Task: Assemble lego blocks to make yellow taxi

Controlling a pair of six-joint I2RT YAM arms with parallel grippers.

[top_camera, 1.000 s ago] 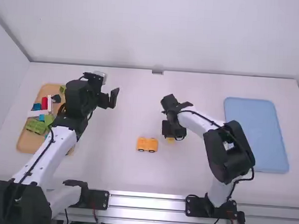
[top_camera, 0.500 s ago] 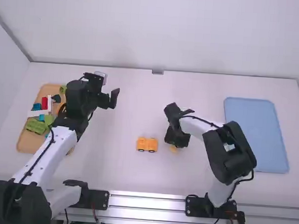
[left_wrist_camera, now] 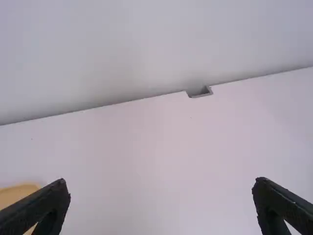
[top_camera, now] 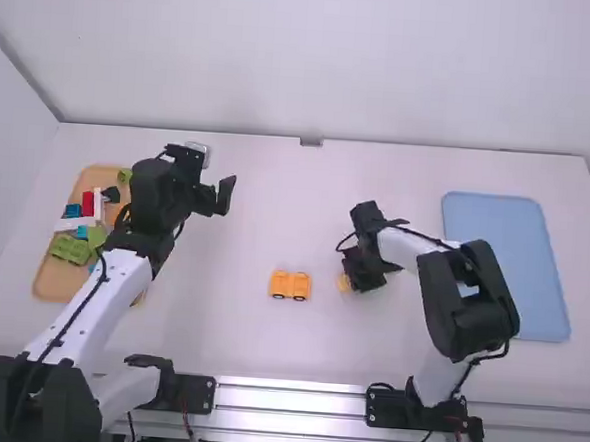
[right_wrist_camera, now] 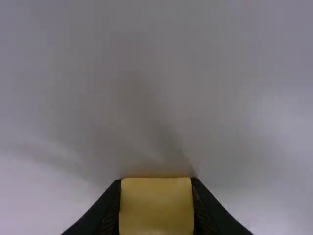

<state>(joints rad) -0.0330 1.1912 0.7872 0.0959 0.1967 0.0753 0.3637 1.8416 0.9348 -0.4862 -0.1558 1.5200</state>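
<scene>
Mid-table, high view: orange wheeled piece (top_camera: 290, 286) on the white table (top_camera: 218, 332), between the 2 arms, 2 dark wheels facing the camera side.
Yellow block: (top_camera: 344, 283) just right of the wheeled piece, apart from it, at the tips of the right gripper (top_camera: 348, 275).
Left gripper: (top_camera: 220, 192) between the tan tray and mid-table, fingers spread wide, nothing between them.
Tan tray: (top_camera: 48, 284) far left; holds a red block (top_camera: 88, 203), a white piece (top_camera: 74, 224), a green block (top_camera: 70, 248), blue bits and more green ones.
Blue tray: (top_camera: 508, 264) far right, beyond the right arm (top_camera: 455, 306).
In the way: left arm (top_camera: 100, 294) crosses the tan tray's right part and hides some of what lies there; right gripper covers part of the yellow block.
Left wrist view: wide gap between the fingers, pale tabletop beyond; grey notch (left_wrist_camera: 199, 92) at the table's far edge.
Cut off: tan tray, just a corner in sight; a dark sliver at the border, too little to name.
Right wrist view: fingers closed in on the yellow block, pressed from 2 sides.
Hard to make out: blurred shadow behind it; whether block touches table, cannot tell.
</scene>
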